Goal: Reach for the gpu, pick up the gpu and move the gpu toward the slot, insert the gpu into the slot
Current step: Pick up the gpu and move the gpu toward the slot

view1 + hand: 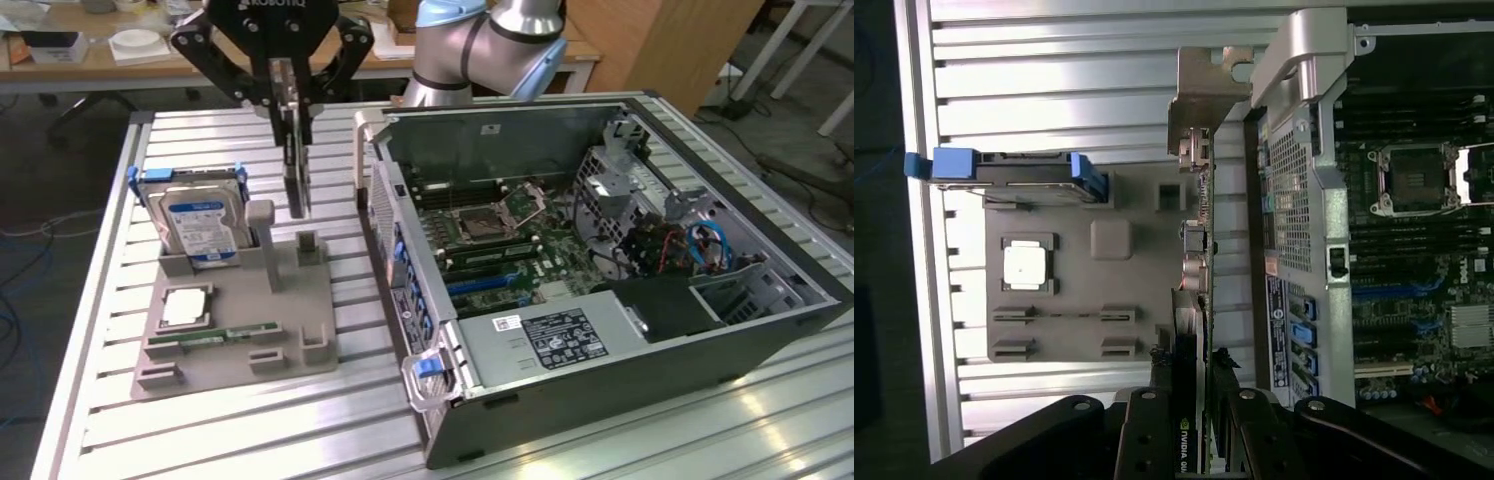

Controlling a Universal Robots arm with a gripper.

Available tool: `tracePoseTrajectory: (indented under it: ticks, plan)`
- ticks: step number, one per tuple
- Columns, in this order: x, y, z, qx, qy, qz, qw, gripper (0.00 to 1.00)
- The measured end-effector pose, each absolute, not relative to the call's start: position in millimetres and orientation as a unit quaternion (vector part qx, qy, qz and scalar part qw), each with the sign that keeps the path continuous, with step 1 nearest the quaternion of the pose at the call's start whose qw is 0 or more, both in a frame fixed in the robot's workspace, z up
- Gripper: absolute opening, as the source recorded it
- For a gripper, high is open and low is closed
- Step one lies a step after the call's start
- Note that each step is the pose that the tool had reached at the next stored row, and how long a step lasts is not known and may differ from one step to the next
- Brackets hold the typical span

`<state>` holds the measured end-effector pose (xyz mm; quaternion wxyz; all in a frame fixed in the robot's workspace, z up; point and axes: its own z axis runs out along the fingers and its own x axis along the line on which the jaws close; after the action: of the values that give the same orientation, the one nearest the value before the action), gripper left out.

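Note:
My gripper (291, 105) is shut on the gpu (296, 165), a thin dark card that hangs edge-down above the grey holder tray (240, 340), beside the open computer case. In the wrist view the gpu (1196, 250) runs edge-on away from my gripper (1192, 395), and its silver bracket (1206, 95) is at the far end, next to the case's rear panel. The slot (483, 284) is one of the blue and black strips on the green motherboard inside the case, seen in the wrist view as the slot (1384, 292). The card is outside the case, apart from the slot.
The grey tray carries a silver hard drive (200, 225) in a blue frame, a processor chip (183, 307) and a green memory stick (214, 336). The open computer case (627, 330) lies on a slatted metal table (200, 430); its processor socket (483, 222) sits beyond the slots.

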<state>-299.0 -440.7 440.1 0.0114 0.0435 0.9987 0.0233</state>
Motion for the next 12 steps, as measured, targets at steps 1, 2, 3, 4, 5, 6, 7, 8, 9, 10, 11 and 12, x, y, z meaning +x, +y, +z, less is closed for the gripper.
tracePoseTrajectory:
  ticks: [1,2,3,4,5,6,7,8,9,10,11,12]
  plan:
    - [-295.7,-440.7,440.0,0.044,0.999,0.023,0.011,0.26]
    - [-292.3,-440.7,440.0,0.043,0.999,0.023,0.011,0.26]
    - [-288.8,-440.7,440.0,0.043,0.999,0.023,0.011,0.26]
    - [-285.0,-440.7,440.0,0.043,0.999,0.023,0.011,0.26]
    - [-281.5,-440.7,440.0,0.044,0.999,0.023,0.011,0.26]
    - [-278.0,-440.6,440.0,0.044,0.999,0.023,0.01,0.26]
    - [-274.5,-440.6,440.1,0.044,0.999,0.023,0.01,0.26]
    - [-271.0,-440.7,440.1,0.044,0.999,0.023,0.01,0.26]
    - [-267.5,-440.7,440.0,0.043,0.999,0.023,0.01,0.26]
    - [-263.8,-440.7,440.0,0.043,0.999,0.023,0.01,0.26]
    - [-260.5,-440.7,440.0,0.044,0.999,0.023,0.009,0.26]
    - [-257.3,-440.6,440.0,0.044,0.999,0.023,0.009,0.26]
